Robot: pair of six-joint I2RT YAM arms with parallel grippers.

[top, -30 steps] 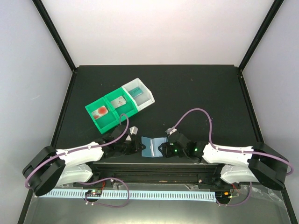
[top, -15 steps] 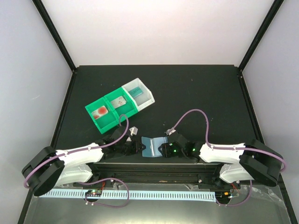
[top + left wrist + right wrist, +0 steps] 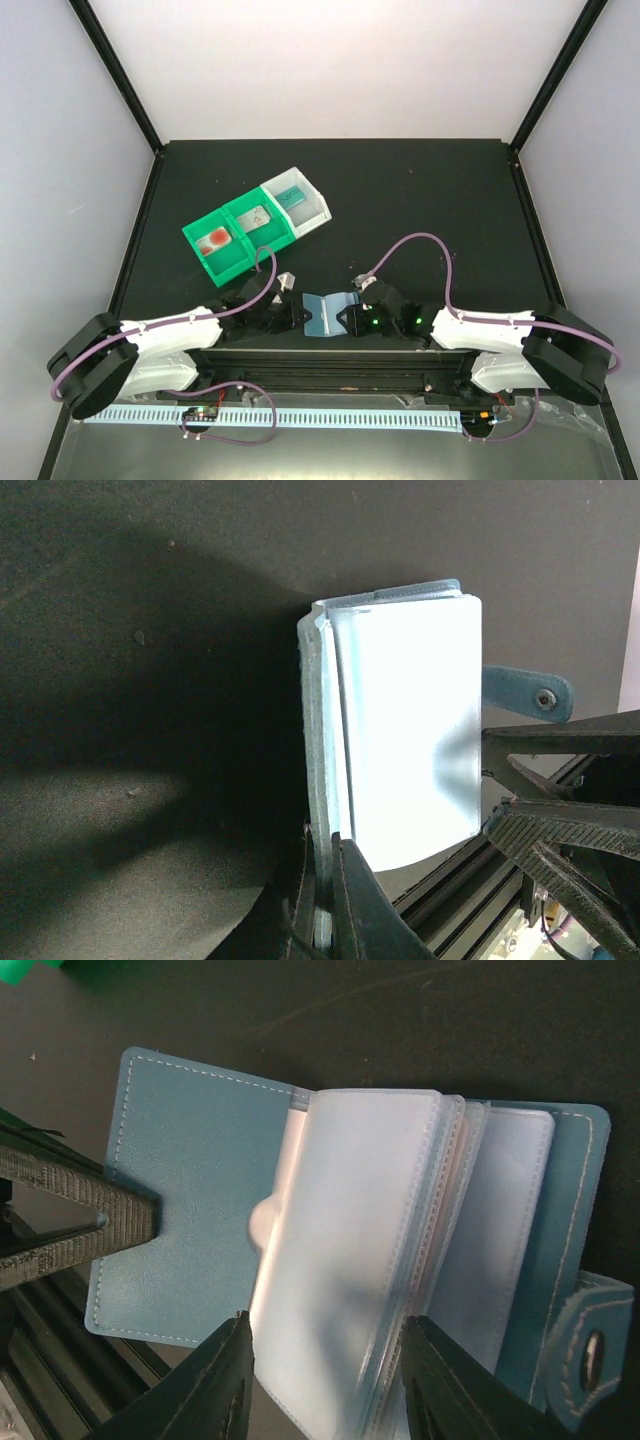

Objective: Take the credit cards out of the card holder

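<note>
Two arms meet at the card holder (image 3: 328, 312), lying open on the black table (image 3: 420, 200) near its front edge. Left gripper (image 3: 325, 880) pinched tight on the left cover's edge. Right gripper (image 3: 325, 1322) fingers straddle the translucent sleeves (image 3: 350, 1220); whether they squeeze, cannot tell.

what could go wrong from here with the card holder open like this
1. The right gripper straddles several sleeves of the card holder; closing may pinch the whole stack at once.
2. The left gripper clamps only the cover's edge, so a pull could slip it free or drag the holder.
</note>
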